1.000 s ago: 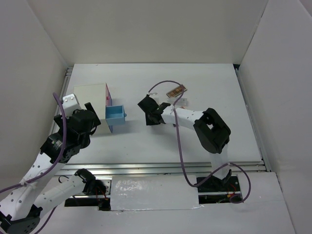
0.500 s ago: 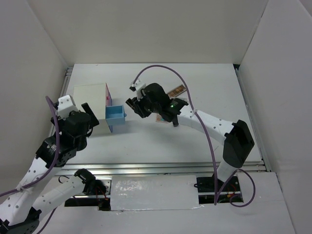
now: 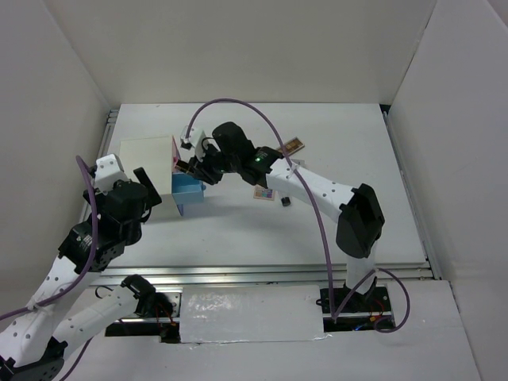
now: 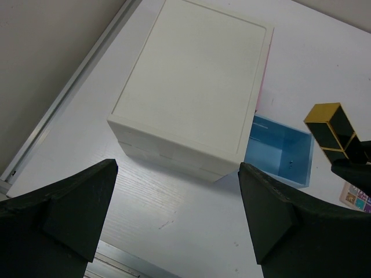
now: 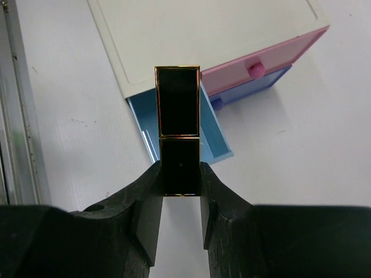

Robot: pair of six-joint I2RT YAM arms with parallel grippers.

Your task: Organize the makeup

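Right wrist camera looks down along the right claw (image 5: pixel 179 174), whose two fingers (image 5: pixel 145 202) are pinching the lower half of the black-gold tube (image 5: pixel 178 116). The tube is squared, black with thin gold edges, and points away from the claw. Beyond it lies the blue drawer (image 5: pixel 211 136), pulled out of the white box (image 5: pixel 197 35). The pink drawer (image 5: pixel 272 55) above it sits closed, its round knob facing out.

From the left wrist camera, the tube (image 4: pixel 332 128) hangs in the air just beside the open blue drawer (image 4: pixel 277 157), not touching it. A corner of the multicoloured palette (image 4: pixel 355 196) shows on the surface (image 4: pixel 191 243) at the right edge.

From the top external camera, the right claw (image 3: pixel 190 163) reaches across to the front of the white box (image 3: pixel 147 155), above the blue drawer (image 3: pixel 189 190). The left claw (image 3: pixel 151 186) is spread wide and holds nothing, hovering at the near side of the box. Well apart from the box, the brown palette (image 3: pixel 289 147), the multicoloured palette (image 3: pixel 263 193) and a tiny black item (image 3: pixel 285 202) lie on the surface.
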